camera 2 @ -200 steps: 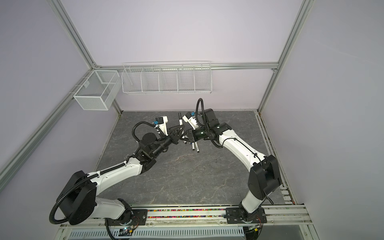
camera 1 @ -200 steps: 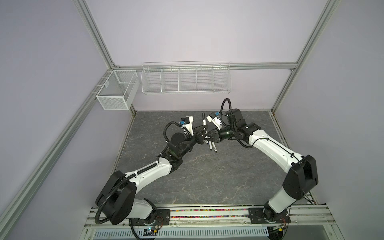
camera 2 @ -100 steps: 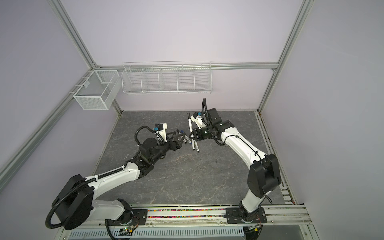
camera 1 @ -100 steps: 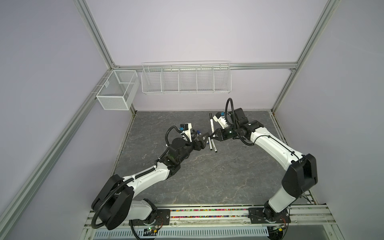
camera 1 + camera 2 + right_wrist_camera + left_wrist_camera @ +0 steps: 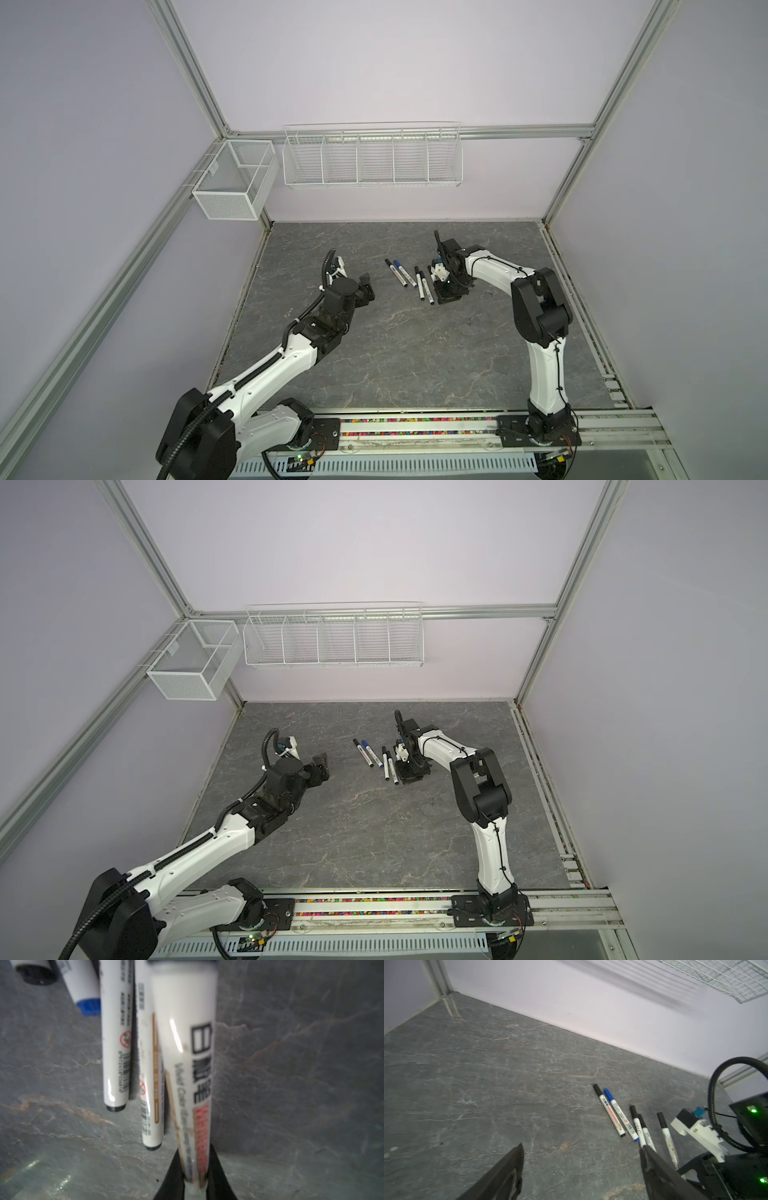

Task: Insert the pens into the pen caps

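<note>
**Inspector:** Report, nearest first.

**Arm:** My left gripper [image 5: 368,287] hangs over the table [image 5: 395,353] with its jaws spread wide and nothing between them. In its wrist view my fingers [image 5: 508,1167] frame bare slab. It is left of the pens and well apart from them.

**Inspector:** The right side?

**Arm:** My right gripper [image 5: 442,296] sits low at the right end of the row, clamped on the held pen [image 5: 187,1064] near its tail end. The barrel is white with dark lettering and a red band. I cannot tell whether it touches the slab.

**Inspector:** The other pens?

**Arm:** Four lie flat, roughly parallel. The twin pens [image 5: 646,1133] lie side by side just beside the held one. Further left, the blue pen [image 5: 620,1114] lies alongside the outer pen [image 5: 609,1112].

**Inspector:** The caps?

**Arm:** The blue cap [image 5: 608,1094] is seated on its barrel. The four black caps [image 5: 597,1088] are seated too. All five point toward the back wall.

**Inspector:** Beyond?

**Arm:** A long wire rack [image 5: 372,156] is on the back wall, and a mesh basket [image 5: 232,183] hangs at the left corner.
</note>
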`<state>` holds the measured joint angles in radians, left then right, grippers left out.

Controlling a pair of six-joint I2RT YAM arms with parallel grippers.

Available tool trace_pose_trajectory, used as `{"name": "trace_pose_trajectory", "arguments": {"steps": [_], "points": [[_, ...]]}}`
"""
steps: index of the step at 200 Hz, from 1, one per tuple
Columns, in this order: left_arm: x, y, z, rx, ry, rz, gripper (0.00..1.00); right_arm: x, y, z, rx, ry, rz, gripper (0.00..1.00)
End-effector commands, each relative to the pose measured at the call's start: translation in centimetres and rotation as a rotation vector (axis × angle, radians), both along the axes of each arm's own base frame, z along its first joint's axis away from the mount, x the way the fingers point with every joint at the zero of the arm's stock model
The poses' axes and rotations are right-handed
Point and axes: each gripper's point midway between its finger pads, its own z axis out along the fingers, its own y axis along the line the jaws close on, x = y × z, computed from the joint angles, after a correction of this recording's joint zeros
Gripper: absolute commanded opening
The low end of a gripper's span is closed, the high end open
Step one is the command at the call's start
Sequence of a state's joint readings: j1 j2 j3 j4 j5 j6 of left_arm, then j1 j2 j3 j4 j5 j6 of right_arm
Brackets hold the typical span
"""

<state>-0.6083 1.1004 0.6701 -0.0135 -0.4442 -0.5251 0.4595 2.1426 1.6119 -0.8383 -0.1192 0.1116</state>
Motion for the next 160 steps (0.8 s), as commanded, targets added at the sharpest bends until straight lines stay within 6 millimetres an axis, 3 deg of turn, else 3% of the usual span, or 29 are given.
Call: {"name": "trace_pose_trajectory", "arguments": {"steps": [1,26,52,68,83,99,122,133,140,160], "points": [[-0.8,1.9,-0.6,0.024,0.026,0.065,0.88,-0.5,-0.8,-1.6,-0.053,0.048,0.01,0.25],[-0.9,2.3,-0.3,0.037,0.029,0.069,0.89,-0.4,-0.5,-1.1,-0.036,0.037,-0.005,0.39],[-0.7,2.6,-0.5,0.045,0.034,0.08,0.9,-0.1,0.1,0.6,0.023,-0.018,-0.013,0.48],[-0.4,3.5,-0.6,0.064,0.039,0.113,0.91,0.3,-0.1,2.7,0.059,-0.096,-0.037,0.5],[-0.1,5.4,-0.3,0.089,0.037,0.178,0.91,0.9,-1.4,5.3,0.078,-0.211,-0.091,0.51],[0.2,8.7,0.0,0.136,0.033,0.275,0.91,1.6,-5.4,8.4,0.037,-0.422,-0.223,0.52],[0.5,14.5,0.5,0.178,0.03,0.444,0.91,1.2,-14.5,13.9,-0.102,-0.842,-0.52,0.58],[0.5,17.0,0.2,0.201,0.033,0.519,0.93,-0.5,-18.4,15.0,-0.203,-0.998,-0.63,0.65],[0.5,18.3,-0.1,0.218,0.039,0.558,1.0,-1.2,-20.1,15.8,-0.236,-1.068,-0.689,0.71],[0.2,20.8,-0.9,0.284,0.04,0.646,0.99,-2.1,-23.6,14.3,-0.378,-1.107,-0.726,0.81]]}}
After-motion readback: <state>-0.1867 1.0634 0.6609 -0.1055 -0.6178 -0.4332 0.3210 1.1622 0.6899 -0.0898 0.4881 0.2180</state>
